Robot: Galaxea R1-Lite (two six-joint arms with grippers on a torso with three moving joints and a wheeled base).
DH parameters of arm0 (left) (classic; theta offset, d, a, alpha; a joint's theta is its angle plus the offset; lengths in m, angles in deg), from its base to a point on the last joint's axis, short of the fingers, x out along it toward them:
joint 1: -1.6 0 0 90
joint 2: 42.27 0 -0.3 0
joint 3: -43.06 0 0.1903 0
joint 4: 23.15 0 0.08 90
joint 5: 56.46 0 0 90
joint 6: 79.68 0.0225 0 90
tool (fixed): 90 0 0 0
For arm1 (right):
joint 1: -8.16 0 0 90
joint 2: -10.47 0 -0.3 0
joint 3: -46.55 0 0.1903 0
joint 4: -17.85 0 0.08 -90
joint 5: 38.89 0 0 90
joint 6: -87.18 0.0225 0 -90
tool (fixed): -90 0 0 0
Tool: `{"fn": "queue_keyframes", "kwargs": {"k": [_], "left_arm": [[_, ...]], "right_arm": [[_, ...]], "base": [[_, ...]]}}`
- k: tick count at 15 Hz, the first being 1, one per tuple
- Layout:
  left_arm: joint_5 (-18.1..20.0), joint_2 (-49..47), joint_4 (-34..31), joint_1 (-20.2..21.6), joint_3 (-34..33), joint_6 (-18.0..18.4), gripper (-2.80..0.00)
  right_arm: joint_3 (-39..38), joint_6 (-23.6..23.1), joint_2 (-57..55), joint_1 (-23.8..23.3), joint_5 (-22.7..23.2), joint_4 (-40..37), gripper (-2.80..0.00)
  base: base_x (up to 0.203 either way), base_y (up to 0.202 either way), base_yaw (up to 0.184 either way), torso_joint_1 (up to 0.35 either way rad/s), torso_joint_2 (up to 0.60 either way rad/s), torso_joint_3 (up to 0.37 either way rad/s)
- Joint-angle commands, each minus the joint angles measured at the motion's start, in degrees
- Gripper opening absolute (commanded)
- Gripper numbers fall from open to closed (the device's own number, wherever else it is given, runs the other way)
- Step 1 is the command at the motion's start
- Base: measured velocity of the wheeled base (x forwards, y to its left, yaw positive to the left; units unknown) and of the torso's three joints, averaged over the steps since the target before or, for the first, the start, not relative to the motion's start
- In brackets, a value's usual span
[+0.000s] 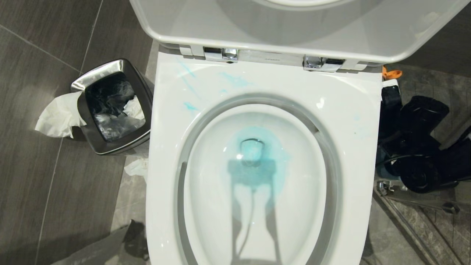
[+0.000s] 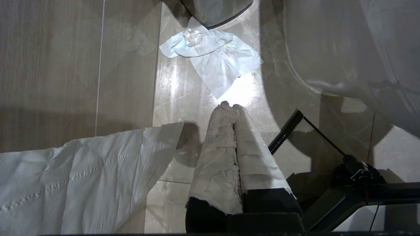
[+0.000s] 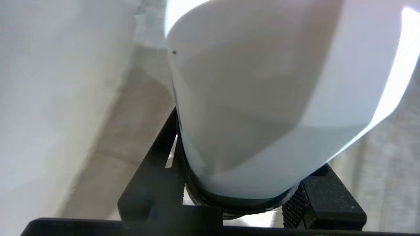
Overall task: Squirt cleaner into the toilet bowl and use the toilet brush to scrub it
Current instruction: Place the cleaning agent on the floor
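Grey floor tiles [image 1: 44, 110] surround the toilet bowl [image 1: 257, 176], whose lid is raised; turquoise cleaner [image 1: 257, 147] tints the water around the drain and smears the white rim near the left hinge. To its left stands a steel bin [image 1: 112, 106] with tissue [image 1: 59, 116] draped over its edge. By the floor beside the bowl, the left gripper [image 2: 229, 106] has its paper-wrapped jaws pressed together, holding nothing. At the bowl's right, the right gripper [image 3: 242, 196] has its jaws clamped on a white container [image 3: 262, 98]. No toilet brush is in view
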Motion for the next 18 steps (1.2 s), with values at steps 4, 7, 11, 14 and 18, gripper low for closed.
{"fn": "queue_keyframes", "kwargs": {"k": [4,7,11,14,18], "left_arm": [[0.00,-0.05,0.00,0.01,-0.09,0.00,-2.80],[0.00,-0.05,0.00,0.01,-0.09,0.00,-2.80],[0.00,-0.05,0.00,0.01,-0.09,0.00,-2.80],[0.09,-0.05,0.00,0.01,-0.09,0.00,-2.80],[-0.08,-0.05,-0.09,0.01,-0.09,-0.71,-2.80]], "right_arm": [[0.33,3.61,-8.43,-2.61,-0.15,8.37,-2.80],[0.34,6.77,-9.84,-2.54,-0.18,10.30,-2.80],[2.17,7.43,-10.00,-2.54,-0.18,10.31,-2.80],[5.84,7.38,-11.80,-2.38,-0.16,10.26,-2.80],[11.05,7.35,-15.85,-1.68,-0.07,10.02,-2.80]], "base": [[0.000,0.000,0.000,0.000,0.00,0.000],[0.000,0.000,0.000,0.000,0.00,0.000],[0.000,0.000,0.000,0.000,0.00,0.000],[0.000,0.000,0.000,0.000,0.00,0.000],[0.000,0.000,0.000,0.000,0.00,0.000]]}}
